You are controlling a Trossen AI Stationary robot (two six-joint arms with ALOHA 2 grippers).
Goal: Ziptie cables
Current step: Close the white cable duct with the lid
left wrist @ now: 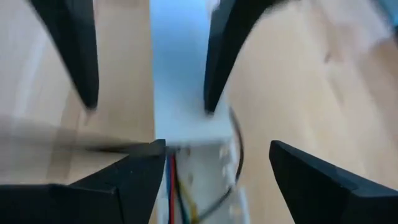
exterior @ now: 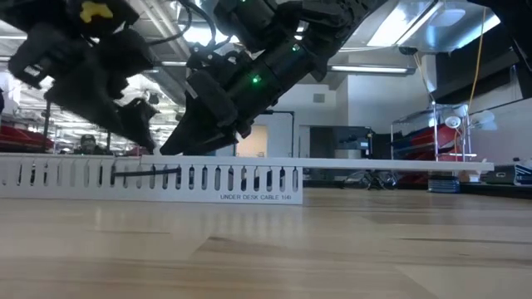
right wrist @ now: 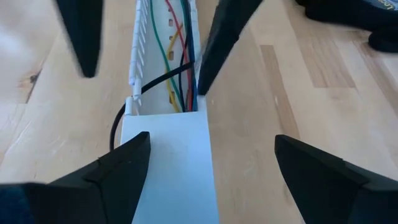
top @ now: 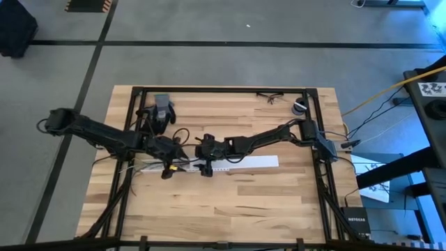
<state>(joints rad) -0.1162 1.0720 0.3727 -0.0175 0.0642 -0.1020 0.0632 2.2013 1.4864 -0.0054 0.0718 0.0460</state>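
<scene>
Both arms meet over the white slotted channel (top: 223, 165), which lies lengthwise across the middle of the wooden surface (top: 230, 209), nearer its left edge than its right. In the low view its side wall reads "UNDER DESK CABLE".

The left tool (left wrist: 211, 177) hangs over the channel's open, uncovered part with its fingers spread, one on each side of the channel. The right tool (right wrist: 208, 165) faces it from the other side, above the flat white cover (right wrist: 171, 162), fingers likewise spread to either side and gripping nothing. In the high view the two tools sit close together, just apart.

The cables (right wrist: 177, 59) lie inside the channel: red, green, yellow and dark wires running along its trough. One black wire (right wrist: 140, 93) leaves through a slot in the side wall and curves down onto the wood. From the low view a dark strand (exterior: 145, 173) shows in front of the slots.

A dark glove (top: 162, 110) rests near the surface's far edge, left of centre; a pair of glasses (top: 270, 97) and a small roll (top: 300, 107) lie toward the far right corner.
</scene>
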